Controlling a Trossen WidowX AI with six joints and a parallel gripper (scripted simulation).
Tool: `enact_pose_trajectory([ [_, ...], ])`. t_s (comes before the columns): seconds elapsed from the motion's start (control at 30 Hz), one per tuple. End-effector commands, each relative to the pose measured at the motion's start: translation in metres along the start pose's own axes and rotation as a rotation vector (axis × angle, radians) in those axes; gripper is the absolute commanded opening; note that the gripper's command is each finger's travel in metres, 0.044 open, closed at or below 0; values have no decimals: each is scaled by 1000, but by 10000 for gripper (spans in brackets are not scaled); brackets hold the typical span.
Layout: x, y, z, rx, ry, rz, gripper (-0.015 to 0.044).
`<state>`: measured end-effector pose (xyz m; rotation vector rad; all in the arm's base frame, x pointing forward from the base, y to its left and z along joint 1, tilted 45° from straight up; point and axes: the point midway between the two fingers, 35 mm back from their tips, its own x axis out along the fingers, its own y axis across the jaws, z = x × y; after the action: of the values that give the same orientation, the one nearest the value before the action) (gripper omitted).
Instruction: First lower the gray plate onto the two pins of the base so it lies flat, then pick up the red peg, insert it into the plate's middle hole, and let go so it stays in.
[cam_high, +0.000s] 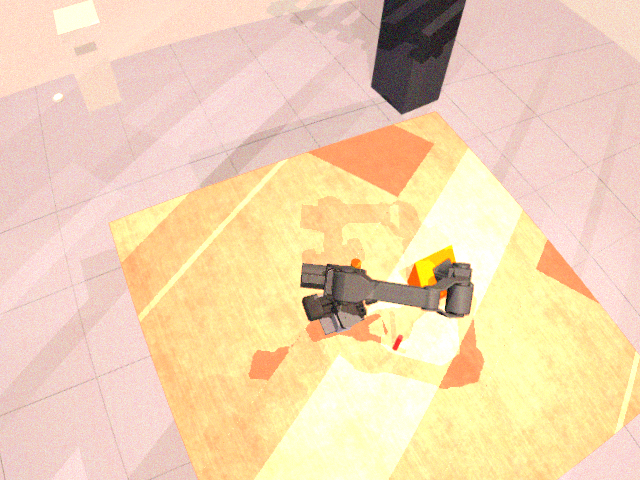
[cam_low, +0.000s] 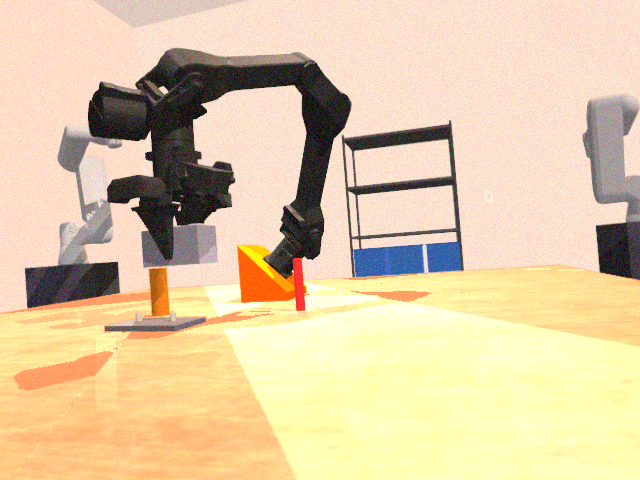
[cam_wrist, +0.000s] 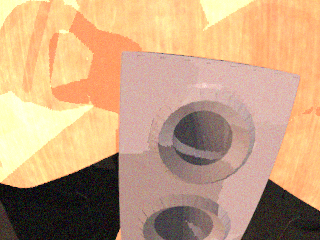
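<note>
My gripper is shut on the gray plate, a thick block with round holes. Two of its holes show in the wrist view. The plate hangs above the flat gray base, with a clear gap between them, and sits a little to the right of it in the exterior view. Two short pale pins stand up from the base. In the top view the arm and plate hide the base. The red peg stands upright on the table, right of the base.
An orange cylinder stands upright behind the base. An orange and yellow wedge stands by the arm's foot, behind the peg. A shelf and other robots are in the background.
</note>
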<state>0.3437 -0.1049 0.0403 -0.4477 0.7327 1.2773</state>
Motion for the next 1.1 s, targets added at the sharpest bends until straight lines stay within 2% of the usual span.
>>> enact_pose_trajectory([
  [0.0,10,1,-15,-10,2,9,0],
  [0.43,30,-1,-49,-48,2,8,0],
  [1.07,30,-1,-50,-49,2,8,0],
])
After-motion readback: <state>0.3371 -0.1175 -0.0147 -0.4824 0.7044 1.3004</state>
